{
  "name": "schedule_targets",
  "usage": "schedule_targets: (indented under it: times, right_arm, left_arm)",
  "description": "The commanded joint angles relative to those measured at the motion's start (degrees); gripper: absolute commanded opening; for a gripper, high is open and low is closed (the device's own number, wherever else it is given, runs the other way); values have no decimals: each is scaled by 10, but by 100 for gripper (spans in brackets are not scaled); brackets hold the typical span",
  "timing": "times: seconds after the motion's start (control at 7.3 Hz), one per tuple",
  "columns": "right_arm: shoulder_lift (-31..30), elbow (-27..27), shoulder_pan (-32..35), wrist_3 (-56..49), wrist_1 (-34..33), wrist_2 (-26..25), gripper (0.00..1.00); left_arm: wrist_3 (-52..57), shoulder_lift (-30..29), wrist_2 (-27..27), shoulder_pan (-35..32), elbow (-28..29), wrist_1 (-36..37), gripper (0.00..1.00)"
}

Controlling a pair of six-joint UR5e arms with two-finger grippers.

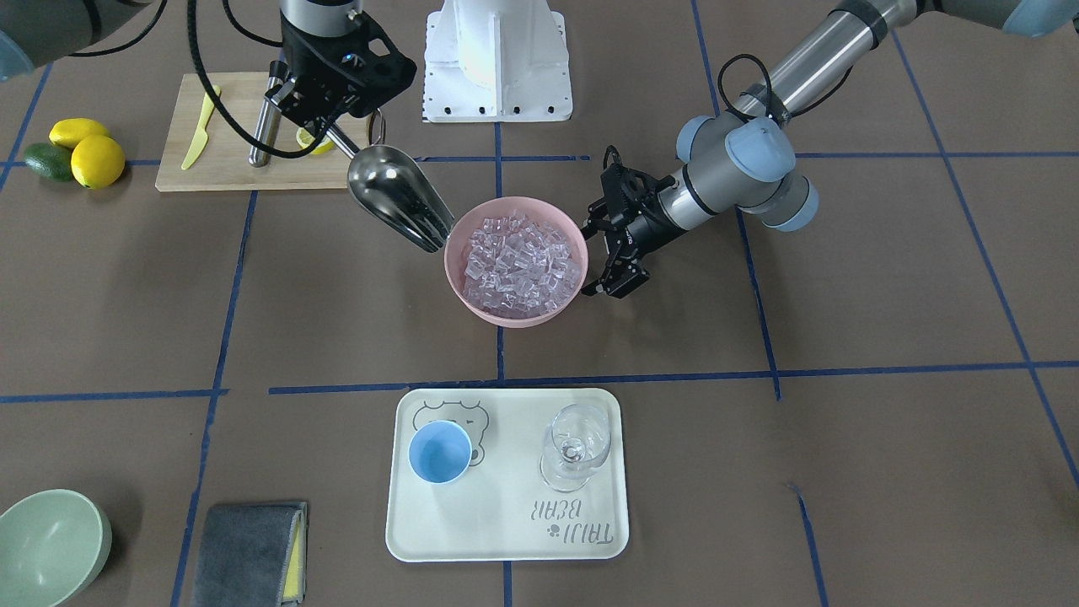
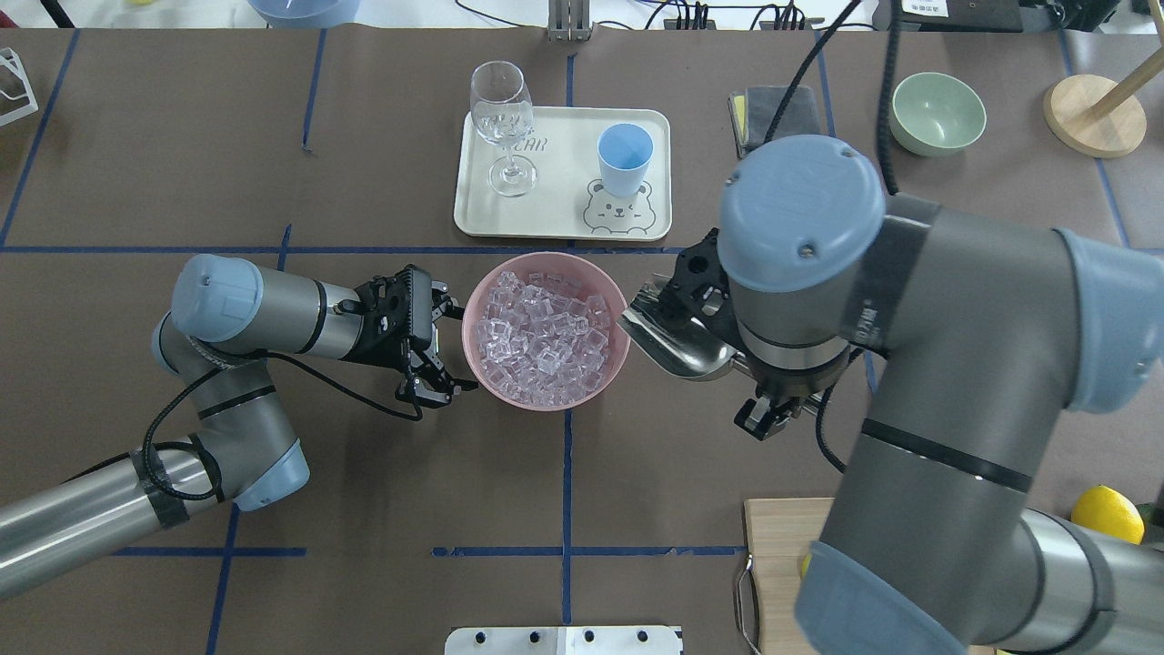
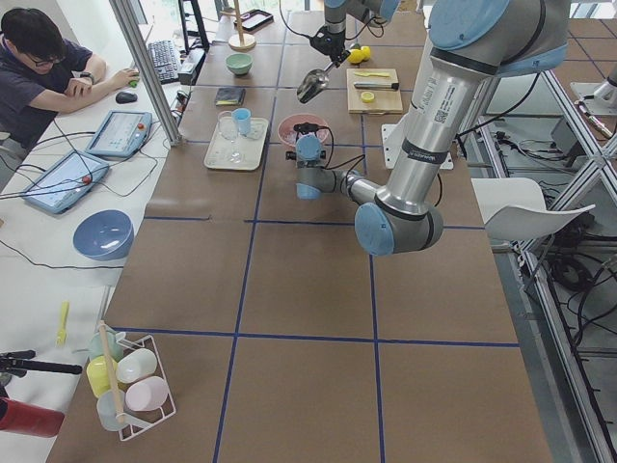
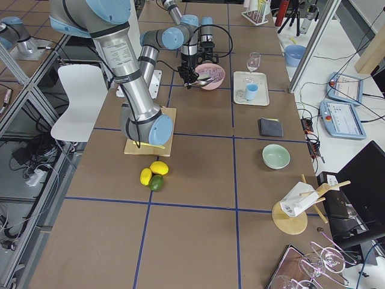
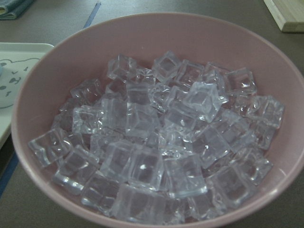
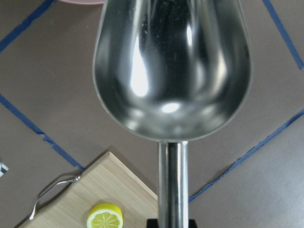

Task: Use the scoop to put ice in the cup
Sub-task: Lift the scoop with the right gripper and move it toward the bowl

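Note:
The ice (image 1: 523,265) fills a pink bowl (image 1: 506,319) at mid-table; it also shows in the overhead view (image 2: 546,337) and fills the left wrist view (image 5: 166,142). My right gripper (image 1: 330,131) is shut on the handle of the steel scoop (image 1: 396,198), held tilted above the table just beside the bowl's rim. The scoop's trough (image 6: 173,66) is empty. My left gripper (image 1: 590,257) is open and empty, close beside the bowl's other side (image 2: 452,346). The light-blue cup (image 1: 439,452) stands upright and empty on a white tray (image 1: 506,523).
A clear wine glass (image 1: 575,447) stands on the tray beside the cup. A wooden board (image 1: 244,173) with a yellow knife (image 1: 201,131) and a steel cylinder (image 1: 263,135) lies behind the scoop. Lemons (image 1: 97,160), a green bowl (image 1: 46,548) and a grey cloth (image 1: 249,552) sit further out.

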Motion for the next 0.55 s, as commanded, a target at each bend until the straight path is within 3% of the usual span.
schedule_targets:
  times: [0.0,0.27,0.41]
  right_arm:
    - [93,-79,-2,-73,-78,-2,0]
    - [158,-173,-2,-75,-113,-1,0]
    - [161,-187,-2,-81,-120,-1,0]
  left_arm:
    - [0,1,0,0,0,0,100]
    - [0,1,0,0,0,0,100]
    - [0,1,0,0,0,0,100]
